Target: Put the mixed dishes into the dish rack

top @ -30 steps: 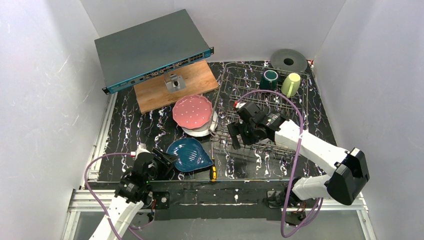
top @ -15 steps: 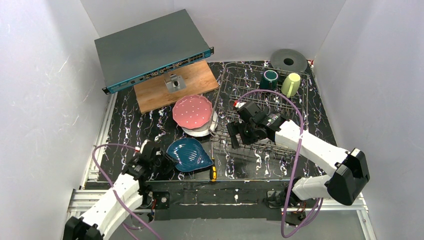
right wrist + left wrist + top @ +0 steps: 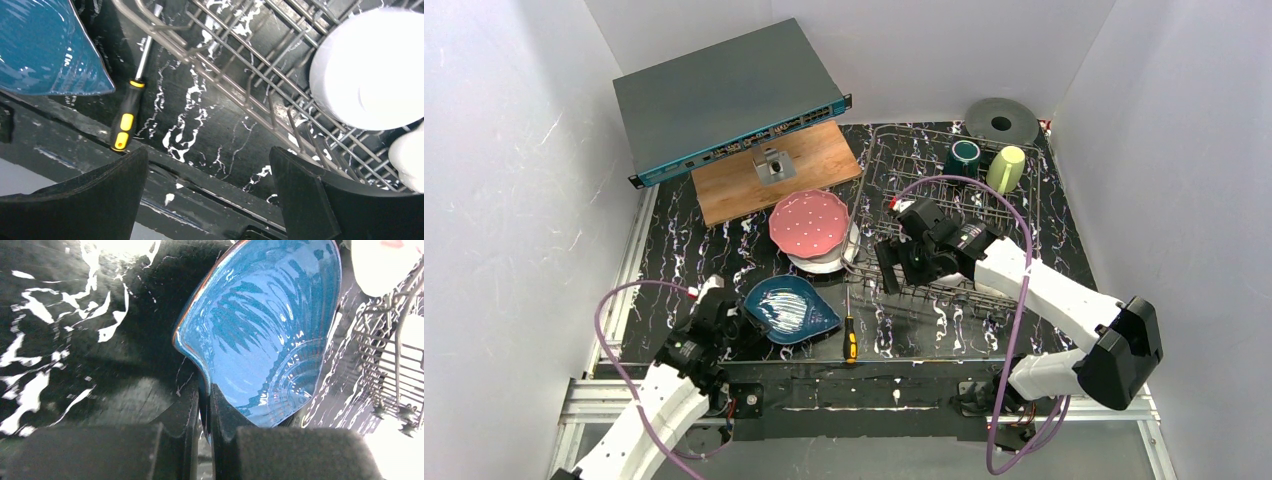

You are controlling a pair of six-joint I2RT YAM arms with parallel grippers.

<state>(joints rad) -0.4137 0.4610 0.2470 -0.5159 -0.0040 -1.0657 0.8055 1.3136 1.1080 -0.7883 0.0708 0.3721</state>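
Note:
My left gripper [image 3: 746,322] [image 3: 204,390] is shut on the near-left rim of the dark blue plate [image 3: 794,308] [image 3: 265,325], which sits tilted at the table's front. The pink white-dotted plate [image 3: 809,222] lies on the white plate [image 3: 822,264] beside the dish rack [image 3: 876,165]. The dark teal mug [image 3: 964,157] and pale yellow-green mug [image 3: 1006,168] stand at the rack's far end. My right gripper [image 3: 892,268] [image 3: 209,150] is open and empty over the rack's near-left corner. A white round dish [image 3: 370,70], apparently the bowl, sits among the rack wires [image 3: 260,95].
A yellow-and-black-handled screwdriver [image 3: 849,335] [image 3: 125,122] lies between the blue plate and the rack. A wooden board [image 3: 734,190] with a small metal block and a grey flat box [image 3: 724,95] stand at the back left. A grey disc [image 3: 1002,122] lies behind the rack.
The left gripper has drawn the dark blue plate a little left. The right gripper has edged slightly left over the rack.

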